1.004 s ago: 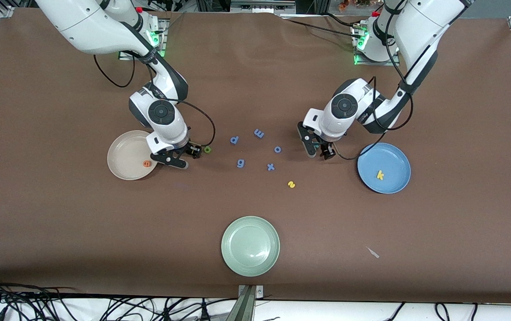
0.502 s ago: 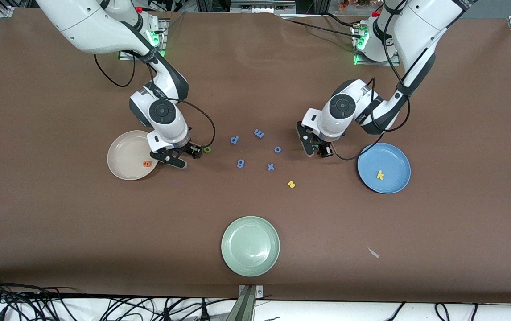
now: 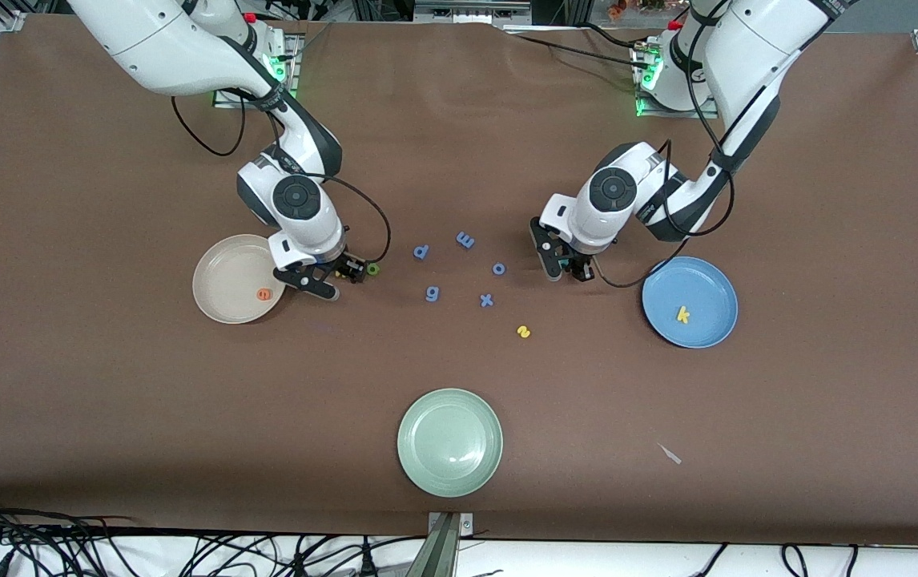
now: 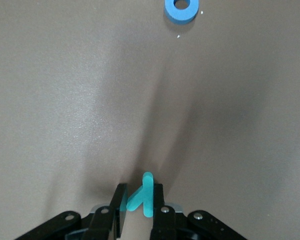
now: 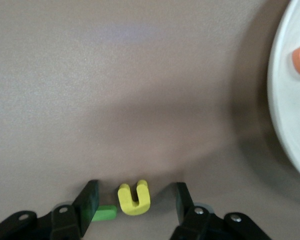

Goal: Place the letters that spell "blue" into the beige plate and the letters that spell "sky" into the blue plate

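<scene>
Left wrist view: left gripper [image 4: 138, 206] is pinching the teal y [image 4: 143, 195] tight, while in the right wrist view right gripper [image 5: 135, 202] fingers are straddling the yellow u [image 5: 134, 198], spread apart.

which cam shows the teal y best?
Left wrist view: the teal y stands pinched between the shut left gripper fingers, unobstructed. In the front view the gripper body hides it. The right wrist view shows only the yellow u, nearby letters and part of a plate.

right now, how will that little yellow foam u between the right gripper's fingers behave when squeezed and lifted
The small yellow foam u looks thick and soft, so it will probably squash slightly. It seems very light. It lies flat beside a green foam piece, so the open right gripper might nudge both.
</scene>
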Controlling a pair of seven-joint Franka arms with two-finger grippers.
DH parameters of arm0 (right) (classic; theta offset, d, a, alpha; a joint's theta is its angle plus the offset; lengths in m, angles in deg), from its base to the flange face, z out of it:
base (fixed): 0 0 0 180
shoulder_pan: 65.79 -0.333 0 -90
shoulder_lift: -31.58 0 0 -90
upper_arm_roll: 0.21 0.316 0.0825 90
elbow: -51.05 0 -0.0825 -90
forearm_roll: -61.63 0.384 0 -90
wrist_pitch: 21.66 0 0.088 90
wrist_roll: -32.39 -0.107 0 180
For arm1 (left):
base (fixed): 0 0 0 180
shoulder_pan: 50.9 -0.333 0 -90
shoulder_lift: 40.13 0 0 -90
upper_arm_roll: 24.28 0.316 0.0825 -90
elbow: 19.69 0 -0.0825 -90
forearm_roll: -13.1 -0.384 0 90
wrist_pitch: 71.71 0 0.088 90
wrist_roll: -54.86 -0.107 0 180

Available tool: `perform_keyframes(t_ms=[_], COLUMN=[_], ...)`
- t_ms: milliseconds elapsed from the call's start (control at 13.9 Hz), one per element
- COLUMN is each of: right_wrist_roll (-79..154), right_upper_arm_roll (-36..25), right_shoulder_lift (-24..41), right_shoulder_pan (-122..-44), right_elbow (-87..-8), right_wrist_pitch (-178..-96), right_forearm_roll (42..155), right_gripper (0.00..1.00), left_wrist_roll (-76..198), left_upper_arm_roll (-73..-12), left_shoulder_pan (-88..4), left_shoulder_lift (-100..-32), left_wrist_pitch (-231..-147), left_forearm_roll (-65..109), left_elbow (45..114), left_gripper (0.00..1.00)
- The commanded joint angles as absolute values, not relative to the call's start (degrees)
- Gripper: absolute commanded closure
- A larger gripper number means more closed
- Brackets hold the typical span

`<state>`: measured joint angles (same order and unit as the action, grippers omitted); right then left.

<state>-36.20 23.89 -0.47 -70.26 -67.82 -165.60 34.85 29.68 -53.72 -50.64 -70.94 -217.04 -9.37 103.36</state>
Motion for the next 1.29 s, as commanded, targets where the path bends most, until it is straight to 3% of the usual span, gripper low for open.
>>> perform_keyframes(t_ms=[0, 215, 789, 1219], right_wrist_roll=[-37.93, -35.65, -33.02, -16.16], right_upper_arm_roll=[24.48, 24.4, 24.22, 23.25], right_shoulder_lift=[0.38, 0.81, 1.52, 7.31], right_shoulder_pan=[-69.83, -69.74, -69.65, -67.38], right_elbow=[-69.18, -69.88, -70.23, -66.46], right_wrist_pitch=[-166.33, -166.33, -166.24, -155.8], right_forearm_roll=[33.68, 33.68, 33.68, 35.6], right_gripper=[0.29, 0.29, 0.91, 0.91], left_wrist_roll=[30.07, 28.5, 2.78, -3.06], left_upper_arm_roll=[-53.9, -54.07, -53.81, -52.93], left_shoulder_pan=[-51.07, -51.43, -59.05, -68.55], left_shoulder_lift=[-69.32, -66.86, -67.28, -71.85], left_wrist_pitch=[-216.56, -208.24, -187.39, -187.11], left_forearm_roll=[-11.16, -11.07, -3.69, -4.83], left_elbow=[103.09, 99.85, 82.46, 81.47], left_gripper=[0.99, 0.99, 0.99, 0.99])
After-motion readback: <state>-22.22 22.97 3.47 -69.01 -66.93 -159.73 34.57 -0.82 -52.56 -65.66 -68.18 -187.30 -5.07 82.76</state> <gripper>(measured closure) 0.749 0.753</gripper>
